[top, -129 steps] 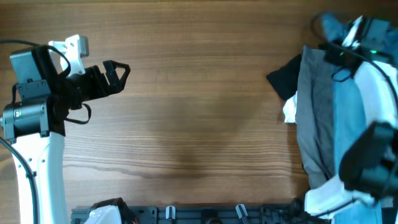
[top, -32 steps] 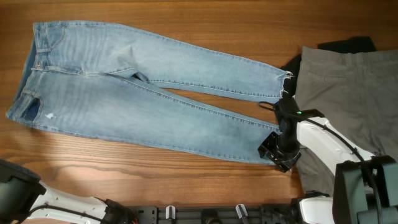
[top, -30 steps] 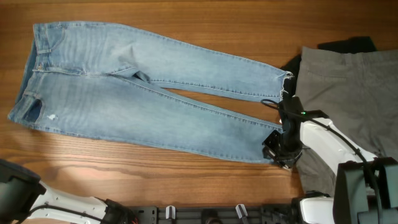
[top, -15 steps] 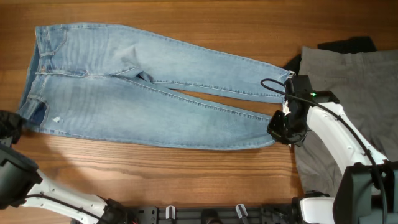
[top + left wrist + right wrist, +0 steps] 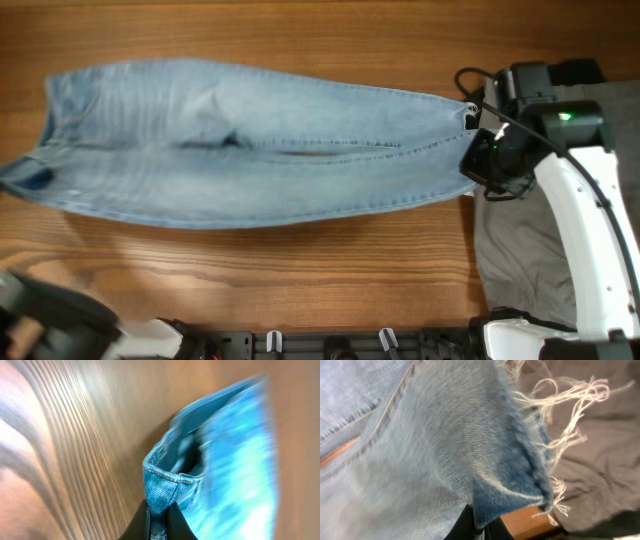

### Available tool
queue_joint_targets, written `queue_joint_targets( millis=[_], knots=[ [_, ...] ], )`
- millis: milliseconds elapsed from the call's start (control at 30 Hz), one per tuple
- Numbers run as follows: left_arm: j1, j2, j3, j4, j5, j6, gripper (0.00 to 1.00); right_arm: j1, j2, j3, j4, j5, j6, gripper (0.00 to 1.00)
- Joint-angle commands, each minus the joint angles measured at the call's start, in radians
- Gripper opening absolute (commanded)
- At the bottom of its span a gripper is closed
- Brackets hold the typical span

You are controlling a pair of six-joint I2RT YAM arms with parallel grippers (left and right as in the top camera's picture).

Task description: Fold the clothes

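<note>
The clothes here are chiefly light-blue denim jeans (image 5: 250, 140), stretched across the table with one leg drawn up against the other. In the left wrist view my left gripper (image 5: 159, 521) is shut on a folded seam of the jeans (image 5: 225, 460) at the waist end, lifted off the wood. My right gripper (image 5: 478, 170) is shut on the frayed hem (image 5: 520, 470) at the right end; loose white threads (image 5: 565, 405) hang from it. Grey trousers (image 5: 520, 240) lie under the right arm. In the overhead view the left gripper is out of frame.
A black piece of clothing (image 5: 583, 70) shows behind the right arm at the far right corner. A rack with hooks (image 5: 330, 345) runs along the table's front edge. My left arm (image 5: 40, 320) is a blur at the front left corner.
My left gripper has closed on the waist end. Both grippers have lifted the near edge of the jeans and carried it toward the far side, so the legs now lie together.
</note>
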Motion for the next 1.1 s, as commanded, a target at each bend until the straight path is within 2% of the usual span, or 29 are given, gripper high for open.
queue_joint_targets(
  millis=[0,67,133,200,300,367,433,467,500,567,700,800,933,1000,1067],
  knots=[
    [0.031,-0.270,0.045,0.020,-0.196,-0.033,0.04,-0.007,-0.043,0.096,-0.073,0.098,-0.030,0.05],
    [0.031,-0.380,0.045,0.014,-0.278,-0.032,0.04,-0.007,-0.062,0.106,-0.109,0.098,-0.033,0.05],
    [0.030,-0.419,0.045,0.010,-0.286,-0.033,0.04,-0.007,-0.074,0.107,-0.109,0.098,-0.053,0.05],
    [0.030,-0.417,0.045,0.006,-0.286,-0.033,0.04,-0.007,-0.075,0.106,-0.010,0.045,-0.148,0.05],
    [0.030,-0.387,0.045,-0.040,-0.286,-0.029,0.04,-0.007,-0.075,0.105,0.130,-0.076,-0.171,0.05],
    [0.020,-0.382,0.045,-0.053,-0.198,-0.029,0.04,-0.007,-0.075,0.105,0.226,-0.085,-0.172,0.05],
    [-0.017,-0.380,0.045,0.053,0.020,-0.025,0.04,-0.007,-0.075,0.105,0.379,-0.105,-0.183,0.04],
    [-0.047,-0.379,0.045,0.124,0.080,-0.026,0.04,-0.007,-0.075,0.105,0.463,-0.122,-0.185,0.04],
    [-0.068,-0.384,0.046,0.154,0.050,-0.026,0.04,-0.007,-0.075,0.105,0.525,-0.153,-0.185,0.04],
    [-0.063,-0.396,0.046,0.109,-0.016,-0.026,0.04,-0.007,-0.077,0.106,0.525,-0.218,-0.185,0.04],
    [0.005,-0.476,0.046,-0.092,-0.299,-0.025,0.04,-0.007,-0.116,0.106,0.333,-0.220,-0.192,0.04],
    [0.010,-0.499,0.045,-0.140,-0.368,-0.026,0.04,-0.007,-0.113,0.102,0.273,-0.219,-0.117,0.04],
    [0.010,-0.330,0.041,-0.264,-0.375,-0.026,0.04,-0.002,0.018,0.050,0.287,-0.223,0.006,0.04],
    [0.010,-0.191,0.041,-0.310,-0.406,-0.025,0.04,0.007,0.127,0.050,0.287,-0.225,0.005,0.04],
    [0.009,-0.096,0.041,-0.317,-0.404,-0.026,0.04,0.007,0.205,0.050,0.294,-0.241,-0.063,0.04]
  ],
)
